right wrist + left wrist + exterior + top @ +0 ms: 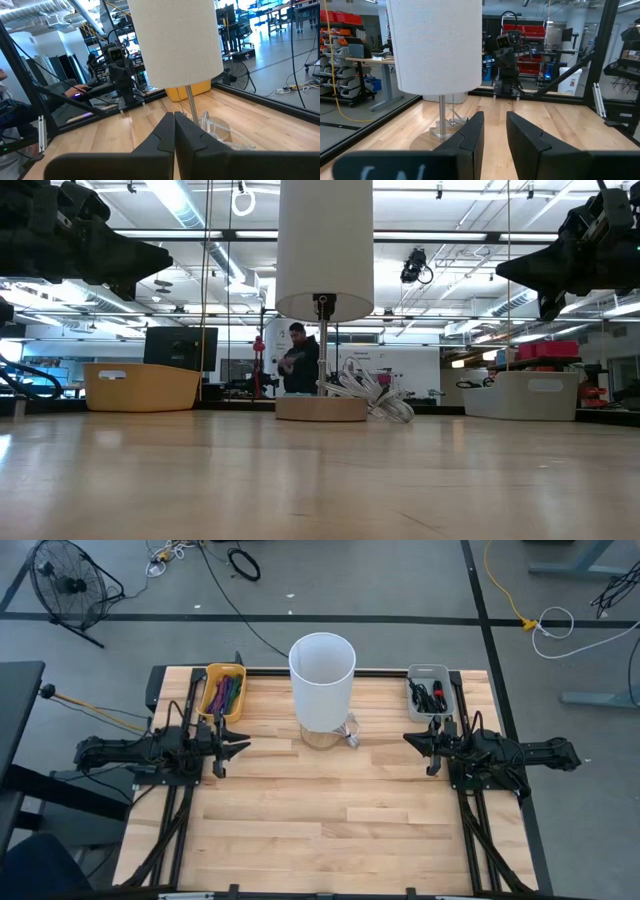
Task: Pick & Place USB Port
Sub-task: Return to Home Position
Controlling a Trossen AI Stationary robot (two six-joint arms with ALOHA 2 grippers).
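Note:
A white-shaded lamp (pixel 322 670) stands on its round base (pixel 322 408) mid-table toward the far edge, a white cord (pixel 375 395) coiled beside the base. A yellow bin (pixel 225 692) at the far left holds coloured cables. A grey bin (pixel 430 692) at the far right holds black parts. My left gripper (pixel 243 747) hovers open left of the lamp, pointing at it, its fingers (pixel 495 116) apart. My right gripper (pixel 408 739) hovers shut right of the lamp, fingertips (pixel 174 115) together. I cannot pick out a USB port.
The lamp stands between the two grippers, its shade (pixel 323 250) at about their height. Bare wood fills the near half of the table (pixel 330 830). A person stands in the room beyond the far edge. Both arms hang well above the tabletop in the low view.

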